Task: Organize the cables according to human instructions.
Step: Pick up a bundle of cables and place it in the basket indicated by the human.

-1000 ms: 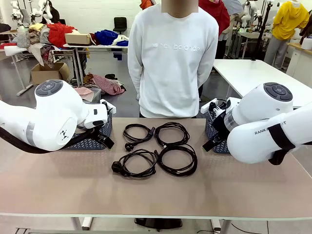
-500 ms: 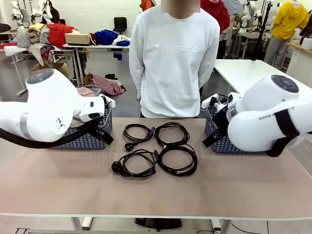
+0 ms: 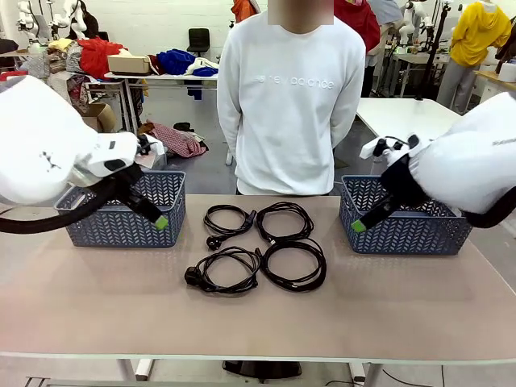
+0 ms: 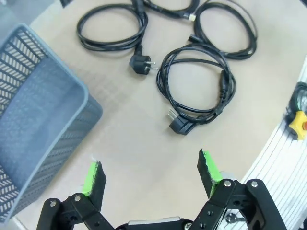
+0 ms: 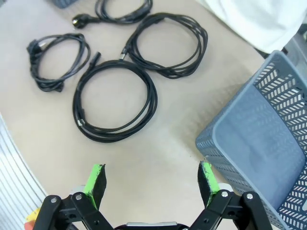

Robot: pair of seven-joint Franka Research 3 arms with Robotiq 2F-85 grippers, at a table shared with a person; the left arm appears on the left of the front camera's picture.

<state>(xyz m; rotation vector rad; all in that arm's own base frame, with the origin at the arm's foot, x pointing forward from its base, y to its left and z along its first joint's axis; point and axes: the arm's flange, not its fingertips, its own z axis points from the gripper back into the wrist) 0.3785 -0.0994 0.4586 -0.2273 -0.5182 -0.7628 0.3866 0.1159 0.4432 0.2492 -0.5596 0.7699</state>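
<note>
Both arms have lifted and swung outward, uncovering a blue-grey plastic basket at frame left (image 3: 121,234) and its twin at frame right (image 3: 403,234). Four thin black coiled cables (image 3: 258,246) unmoved, centre frame between them. Left gripper (image 4: 151,167) and right gripper (image 5: 151,177): jaws wide, empty. Cluster lies right of the left gripper, left of the right; about equally near. Round loops, no long axis.

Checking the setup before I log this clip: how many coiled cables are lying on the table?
4, all on the table, laid out in a square: far-left cable, far-right cable, near-left cable, near-right cable. None seems hidden.
</note>
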